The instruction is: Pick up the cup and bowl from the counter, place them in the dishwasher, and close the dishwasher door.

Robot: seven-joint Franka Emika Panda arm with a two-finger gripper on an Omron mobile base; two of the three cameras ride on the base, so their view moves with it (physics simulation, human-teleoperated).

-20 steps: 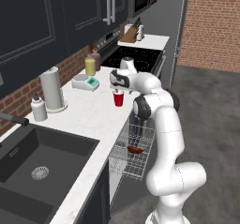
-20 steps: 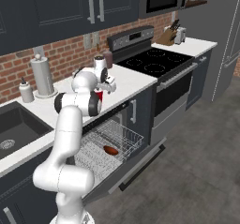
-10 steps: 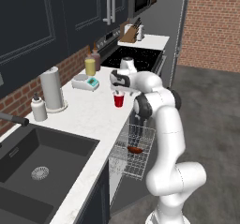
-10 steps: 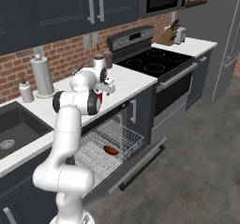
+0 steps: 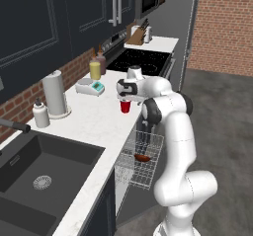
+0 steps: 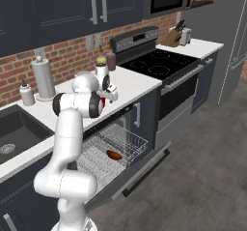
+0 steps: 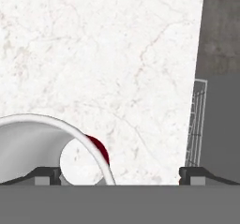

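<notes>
Cup (image 5: 125, 106) stands upright on the white worktop (image 5: 89, 126), near its front edge and just above the pulled-out dishwasher rack (image 5: 141, 158). The gripper (image 5: 127, 96) hangs right over the cup, pointing down. From the hand camera the cup's white rim and inside (image 7: 44, 148) lie toward the left fingertip (image 7: 43, 175), with a sliver of red wall showing past the rim; the right fingertip (image 7: 199, 174) stands far off to the other side, so the jaws are spread wide apart and nothing is clamped between them. The cup is off-centre under the gripper rather than midway between the tips.

The bowl (image 6: 114, 154) already lies in the silver wire rack (image 6: 108, 150) of the dishwasher, seen as a small dark red-brown shape in both base views (image 5: 142, 158). The dishwasher door (image 6: 140, 169) is dropped open below the rack.

Further back on the worktop stand a paper towel roll (image 5: 54, 94), a small white bottle (image 5: 40, 114), a yellow-filled bottle (image 5: 95, 68) and a small scale (image 5: 89, 86). The black sink (image 5: 37, 173) sits to the left and the stove (image 6: 157, 65) to the right
</notes>
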